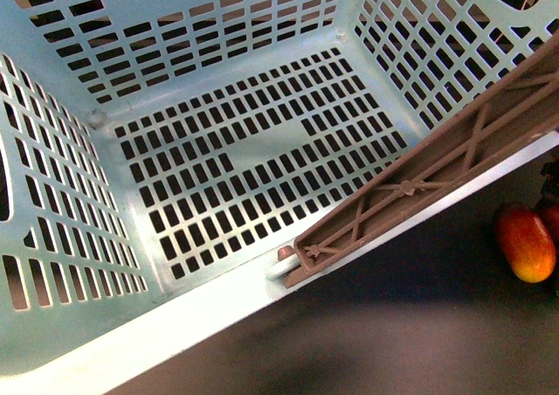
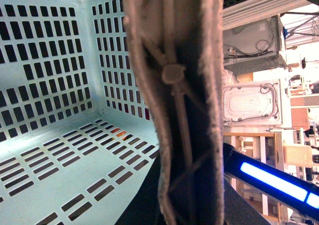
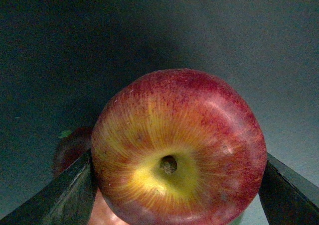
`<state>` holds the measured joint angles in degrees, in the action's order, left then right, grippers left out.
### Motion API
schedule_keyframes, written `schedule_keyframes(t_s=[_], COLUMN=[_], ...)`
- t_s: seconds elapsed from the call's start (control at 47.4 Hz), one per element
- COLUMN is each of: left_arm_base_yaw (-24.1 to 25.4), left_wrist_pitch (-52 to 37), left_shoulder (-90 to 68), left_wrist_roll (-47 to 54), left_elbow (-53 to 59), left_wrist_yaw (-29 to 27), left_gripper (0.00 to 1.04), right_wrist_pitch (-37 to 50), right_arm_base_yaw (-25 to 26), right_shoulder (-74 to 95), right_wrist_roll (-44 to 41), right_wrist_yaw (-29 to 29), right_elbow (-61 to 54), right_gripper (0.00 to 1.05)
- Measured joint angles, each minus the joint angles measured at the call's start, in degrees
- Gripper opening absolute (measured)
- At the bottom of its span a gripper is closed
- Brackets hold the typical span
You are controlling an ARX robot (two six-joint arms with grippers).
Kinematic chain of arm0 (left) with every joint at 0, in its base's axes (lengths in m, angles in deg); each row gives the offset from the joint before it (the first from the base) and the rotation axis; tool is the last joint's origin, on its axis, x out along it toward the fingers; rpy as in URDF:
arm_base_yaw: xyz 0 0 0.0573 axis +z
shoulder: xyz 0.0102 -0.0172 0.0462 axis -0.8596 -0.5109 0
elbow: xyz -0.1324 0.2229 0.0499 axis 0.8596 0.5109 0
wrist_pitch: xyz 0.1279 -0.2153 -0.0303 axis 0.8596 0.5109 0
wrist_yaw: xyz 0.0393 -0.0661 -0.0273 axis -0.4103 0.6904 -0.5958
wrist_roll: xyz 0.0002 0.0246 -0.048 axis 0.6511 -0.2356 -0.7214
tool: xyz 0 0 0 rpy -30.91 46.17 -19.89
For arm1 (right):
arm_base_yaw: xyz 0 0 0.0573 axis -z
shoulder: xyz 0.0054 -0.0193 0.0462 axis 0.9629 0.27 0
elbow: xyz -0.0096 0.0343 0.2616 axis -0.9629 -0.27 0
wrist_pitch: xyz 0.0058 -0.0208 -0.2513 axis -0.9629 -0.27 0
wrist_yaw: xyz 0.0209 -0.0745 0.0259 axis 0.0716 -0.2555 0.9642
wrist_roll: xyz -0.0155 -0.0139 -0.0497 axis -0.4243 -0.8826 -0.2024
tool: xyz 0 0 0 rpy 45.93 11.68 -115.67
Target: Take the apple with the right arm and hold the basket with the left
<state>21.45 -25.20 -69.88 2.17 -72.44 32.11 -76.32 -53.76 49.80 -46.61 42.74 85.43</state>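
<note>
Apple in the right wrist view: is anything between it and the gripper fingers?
Nothing visible. The apple sits directly between the right gripper's dark fingers, which touch both its sides. A dark fruit lies behind it, clear of the grip.

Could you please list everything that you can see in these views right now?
basket: one, pale blue, slotted, filling most of the front view, nothing in it
handle: one, brown, lying across the basket's rim
apple: one, red with a yellow patch, between the right gripper's fingers
elongated fruit: one, red-orange, on the table right of the basket
small dark red fruit: one, behind the apple
table: one, dark, under everything
white appliances: two, in the background
right gripper: black fingers, closed on the apple
left gripper: black fingers, partly hidden by the handle in its wrist view
</note>
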Motion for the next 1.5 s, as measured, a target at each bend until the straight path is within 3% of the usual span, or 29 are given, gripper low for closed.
schedule_keyframes(t_s=[0.274, 0.506, 0.633, 0.739, 0.992, 1.308, 1.414, 1.498], left_arm_base_yaw=[0.00, 0.00, 0.00, 0.00, 0.00, 0.00, 0.00, 0.00], left_wrist_pitch=[0.00, 0.00, 0.00, 0.00, 0.00, 0.00, 0.00, 0.00], left_shoulder=[0.00, 0.00, 0.00, 0.00, 0.00, 0.00, 0.00, 0.00], left_wrist_roll=[-0.02, 0.00, -0.02, 0.00, -0.02, 0.00, 0.00, 0.00], left_elbow=[0.00, 0.00, 0.00, 0.00, 0.00, 0.00, 0.00, 0.00], left_wrist_yaw=[0.09, -0.07, 0.07, 0.00, 0.04, 0.00, 0.09, 0.00], left_gripper=[0.07, 0.07, 0.07, 0.07, 0.07, 0.07, 0.07, 0.07], right_wrist_pitch=[2.16, -2.38, -3.69, -3.96, -2.95, -0.04, 0.00, 1.70], right_arm_base_yaw=[-0.09, -4.83, -8.90, -15.10, -29.07, -38.23, -40.41, -40.48], right_shoulder=[-26.51, -49.37, -58.34, -63.58, -61.00, -54.53, -54.47, -55.74], right_wrist_roll=[-6.03, -1.49, 1.40, 4.81, 7.76, 11.23, 11.82, 11.91], right_wrist_yaw=[8.00, 14.38, 13.94, 14.45, 12.96, 9.40, 8.11, 3.06], right_elbow=[-14.67, -20.96, -20.52, -18.91, -17.79, -17.81, -17.88, -19.12], right_gripper=[0.79, 0.79, 0.79, 0.79, 0.79, 0.79, 0.97, 0.96])
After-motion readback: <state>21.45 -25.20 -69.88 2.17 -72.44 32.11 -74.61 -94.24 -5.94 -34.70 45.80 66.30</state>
